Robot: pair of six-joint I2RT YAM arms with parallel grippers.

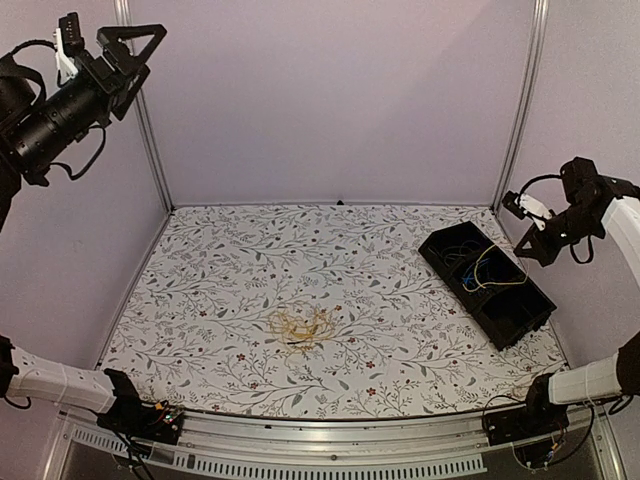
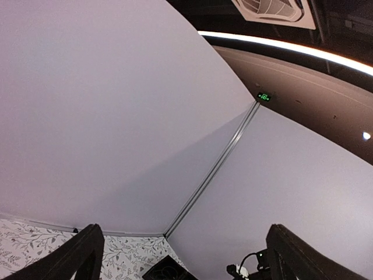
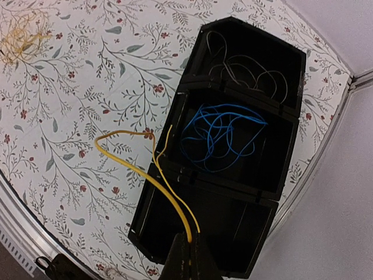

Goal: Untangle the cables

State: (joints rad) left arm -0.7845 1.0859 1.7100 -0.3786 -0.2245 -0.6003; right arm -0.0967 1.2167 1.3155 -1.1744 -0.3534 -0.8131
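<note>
We see the left arm (image 1: 60,110) raised high, left fingers (image 2: 81,254) spread wide, right arm (image 1: 600,205) over a black three-compartment plastic tray (image 3: 233,184), right fingers (image 3: 182,259) pinching a thin yellow wire (image 3: 137,168), blue wires (image 3: 218,131) in its middle compartment, yellow wire tangle (image 1: 300,325) lying mid floral worktop (image 1: 220,270).

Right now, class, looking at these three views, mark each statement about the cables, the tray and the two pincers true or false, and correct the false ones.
1. The right pincer is shut on a yellow cable. True.
2. The left pincer is shut on a cable. False: it is open and empty, raised high above the table.
3. The blue cables lie in the middle compartment of the tray. True.
4. The yellow tangle lies inside the tray. False: it lies on the table, apart from the tray.
</note>
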